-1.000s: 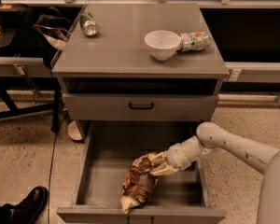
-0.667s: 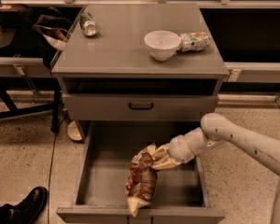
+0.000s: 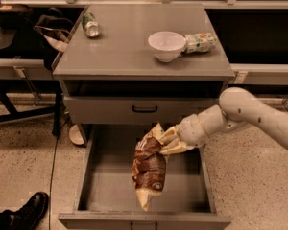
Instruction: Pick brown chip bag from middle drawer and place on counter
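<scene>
At eleven o'clock on the smooth grey slab counter [image 3: 125, 56] lies a small green metal can [image 3: 90, 24]. Below it, the wide grey metal middle drawer [image 3: 103, 181] stands open. Over the drawer's middle hangs the glossy brown chip bag [image 3: 149, 169] with tan-yellow ends (its white printed patches are too small to read). A round white bowl [image 3: 166, 45] sits just right of the middle on the counter. The pale two-finger gripper [image 3: 167, 140] is clamped on the bag's upper end. A green-and-white packet [image 3: 199, 42] touches the bowl's right side.
</scene>
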### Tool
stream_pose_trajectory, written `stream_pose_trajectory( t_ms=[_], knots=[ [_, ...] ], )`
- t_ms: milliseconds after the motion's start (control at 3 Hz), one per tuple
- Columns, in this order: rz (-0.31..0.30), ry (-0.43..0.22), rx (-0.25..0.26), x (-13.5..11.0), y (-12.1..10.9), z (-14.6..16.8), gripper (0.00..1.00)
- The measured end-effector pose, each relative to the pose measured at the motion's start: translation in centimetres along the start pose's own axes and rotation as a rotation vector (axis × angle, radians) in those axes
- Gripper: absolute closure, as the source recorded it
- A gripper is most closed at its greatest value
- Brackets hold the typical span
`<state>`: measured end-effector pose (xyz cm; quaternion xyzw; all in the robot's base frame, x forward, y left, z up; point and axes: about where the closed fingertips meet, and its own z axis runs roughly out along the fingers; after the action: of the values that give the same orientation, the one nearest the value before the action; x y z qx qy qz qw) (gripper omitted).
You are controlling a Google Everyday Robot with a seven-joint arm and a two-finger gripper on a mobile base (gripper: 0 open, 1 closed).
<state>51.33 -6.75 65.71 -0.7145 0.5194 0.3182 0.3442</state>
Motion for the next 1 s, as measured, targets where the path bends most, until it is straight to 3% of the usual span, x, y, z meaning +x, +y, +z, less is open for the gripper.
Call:
stream_pose_trajectory(
  t_ms=[667, 1000],
  knots=[
    [-0.164, 0.107, 0.103, -10.9, -2.6, -7.7, 1.0],
    [-0.213, 0.162, 0.14, -14.5, -2.8, -9.9, 1.0]
  ],
)
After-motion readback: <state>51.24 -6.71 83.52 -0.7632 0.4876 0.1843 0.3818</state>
